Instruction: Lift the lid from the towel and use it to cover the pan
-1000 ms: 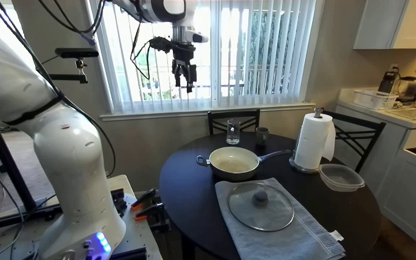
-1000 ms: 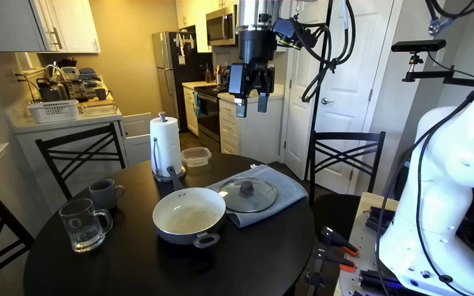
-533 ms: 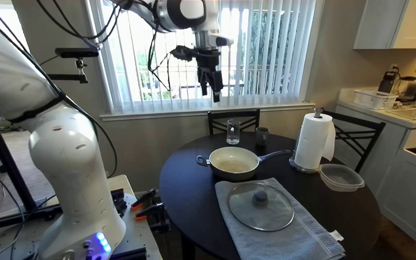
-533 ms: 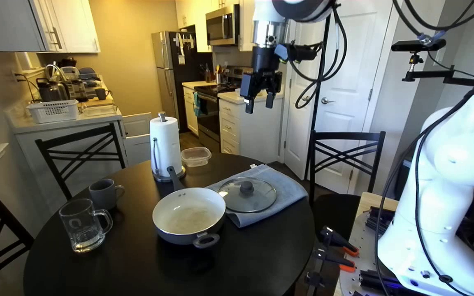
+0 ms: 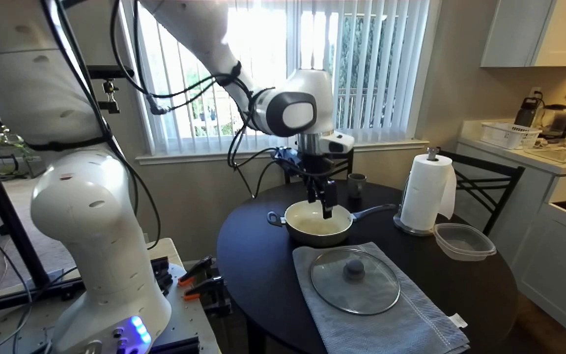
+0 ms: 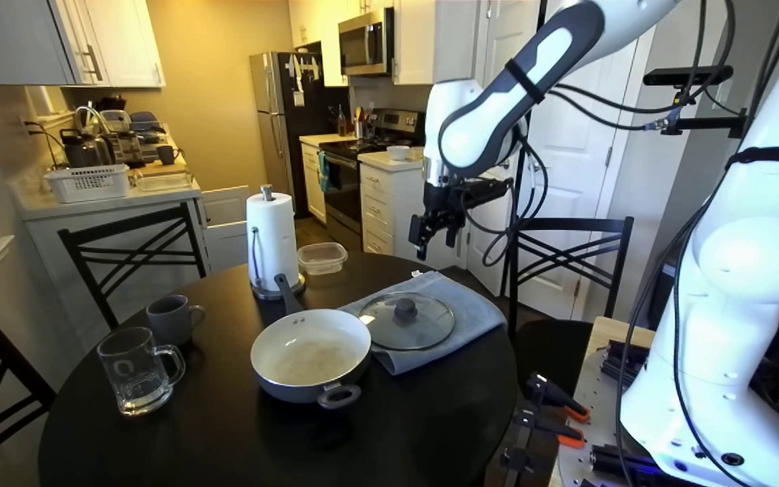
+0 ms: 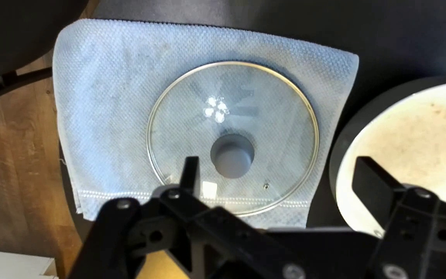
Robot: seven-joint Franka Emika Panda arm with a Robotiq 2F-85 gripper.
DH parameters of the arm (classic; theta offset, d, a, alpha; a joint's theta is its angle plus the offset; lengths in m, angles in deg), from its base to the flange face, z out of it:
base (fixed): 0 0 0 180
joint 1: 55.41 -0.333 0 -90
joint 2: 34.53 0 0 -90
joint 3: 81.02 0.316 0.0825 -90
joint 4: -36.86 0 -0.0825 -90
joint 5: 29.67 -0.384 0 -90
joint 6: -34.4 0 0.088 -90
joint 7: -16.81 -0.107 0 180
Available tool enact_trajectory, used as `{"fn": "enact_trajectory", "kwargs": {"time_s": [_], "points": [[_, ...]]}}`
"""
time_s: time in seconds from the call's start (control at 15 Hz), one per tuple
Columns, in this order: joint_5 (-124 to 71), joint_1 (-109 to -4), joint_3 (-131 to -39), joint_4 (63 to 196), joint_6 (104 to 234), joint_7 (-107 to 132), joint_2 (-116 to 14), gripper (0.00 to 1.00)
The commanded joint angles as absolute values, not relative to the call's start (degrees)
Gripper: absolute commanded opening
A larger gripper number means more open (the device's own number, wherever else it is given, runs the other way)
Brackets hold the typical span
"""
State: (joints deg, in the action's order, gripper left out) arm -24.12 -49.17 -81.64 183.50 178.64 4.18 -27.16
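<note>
The lid (image 7: 232, 130) is lying flat on the towel (image 7: 101, 108), down below the gripper (image 7: 277, 166), its knob (image 7: 232, 159) showing within the span of the fingers (image 7: 374, 190) but nearer one than the other. The gripper is hanging clear of both, spread wide and gripping nothing. The pan (image 7: 416, 143) is sitting uncovered just beside the towel, on the side of the finger farther from the knob. Farther out from the gripper, a paper towel roll (image 6: 274, 243) is standing near the pan's handle (image 6: 288, 294).

With the knob appearing off-centre in the gap, a straight descent is risking one finger pressing and tipping the lid while the other is catching the pan. A shallow pinch on the rounded knob would probably be letting the lid swing or slip.
</note>
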Motion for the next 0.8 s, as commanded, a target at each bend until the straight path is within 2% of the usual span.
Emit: {"fn": "enact_trajectory", "kwargs": {"time_s": [0.0,0.47,0.73], "points": [[-22.60,-49.80,-82.19,181.38,184.75,2.72,-37.61,1.00],[-24.76,-50.78,-86.32,177.08,194.30,3.14,-49.50,1.00],[-29.14,-50.54,-85.31,173.50,198.36,5.00,-55.31,1.00]]}}
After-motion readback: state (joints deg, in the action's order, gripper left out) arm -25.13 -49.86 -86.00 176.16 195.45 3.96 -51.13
